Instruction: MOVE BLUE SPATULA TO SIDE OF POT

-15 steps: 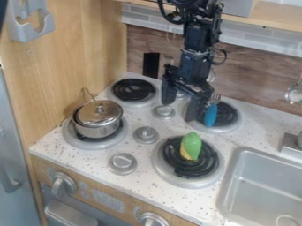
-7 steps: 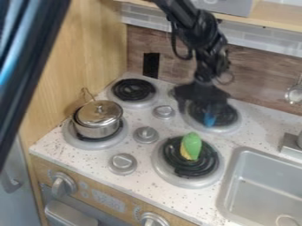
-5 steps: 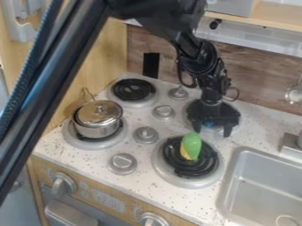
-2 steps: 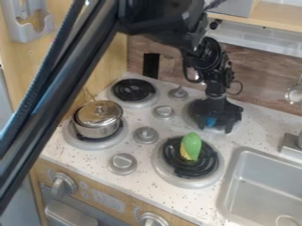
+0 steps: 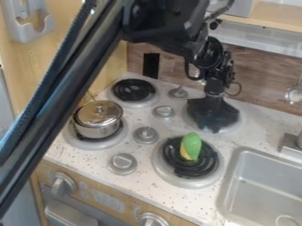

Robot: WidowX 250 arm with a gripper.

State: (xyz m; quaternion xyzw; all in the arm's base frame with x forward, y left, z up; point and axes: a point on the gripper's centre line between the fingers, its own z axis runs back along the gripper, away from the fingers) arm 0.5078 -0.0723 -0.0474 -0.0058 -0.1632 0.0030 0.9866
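Observation:
The black gripper [image 5: 210,127] hangs low over the back right burner [image 5: 235,125], its body covering most of the coil. The blue spatula is hidden at this spot, behind the gripper. On the front left burner stands the silver pot [image 5: 99,127] with its lid on, well to the left of the gripper.
A green and yellow toy [image 5: 191,146] lies on the front right burner, just in front of the gripper. The sink [image 5: 259,190] is at the lower right. Knobs [image 5: 145,134] rise between the burners. The upper arm crosses the left side, above the counter.
The gripper has come from the centre back to the right, turned, and lowered over the back right burner. The spatula's blue part, visible moments ago, is now covered by it.

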